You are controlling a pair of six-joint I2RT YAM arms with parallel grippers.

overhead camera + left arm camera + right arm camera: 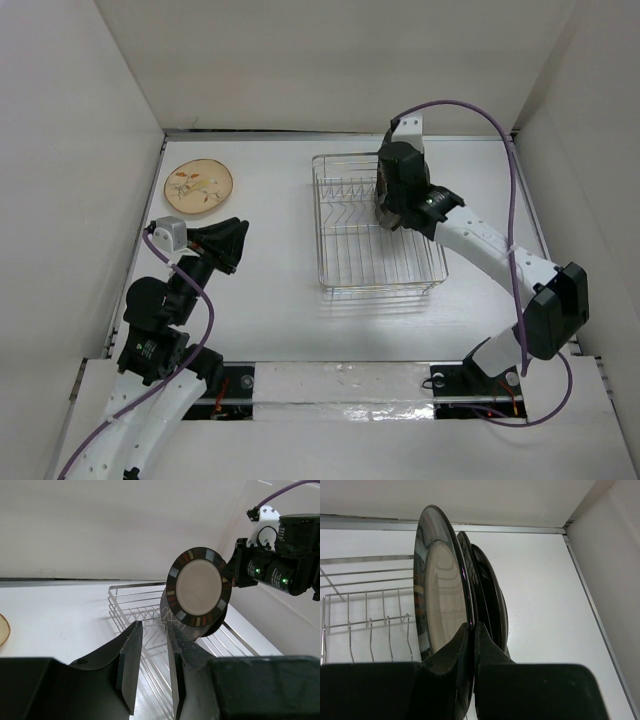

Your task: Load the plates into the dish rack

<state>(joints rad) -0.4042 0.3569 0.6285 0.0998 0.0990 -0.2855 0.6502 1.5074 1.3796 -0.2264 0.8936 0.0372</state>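
The cream-centred plate (199, 586) is held on edge just above the dish rack (385, 290), right of ctr in the top view. It is upright, its round face turned toward frame left, its edge line run roughly top-to-bottom of that view. Its rim is pinched by the right gripper (471, 630), clamped tight w/ only the thin rim btwn the jaws. Two more dark plates (489, 595) are seen just behind it, also on edge and close-packed; whether they touch cannot be told. The left gripper (154, 630) is held part-open at lower left of the top view, w/ nothing btwn its jaws and nothing touched. The tan floral plate (199, 187) is laid flat on the bench (280, 230) at upper left. Plate: glossy glaze, pale ctr, dark rim w/ coloured blocks. Rack: thin chrome wire, rectangular, upright prongs. Bench: matte white.
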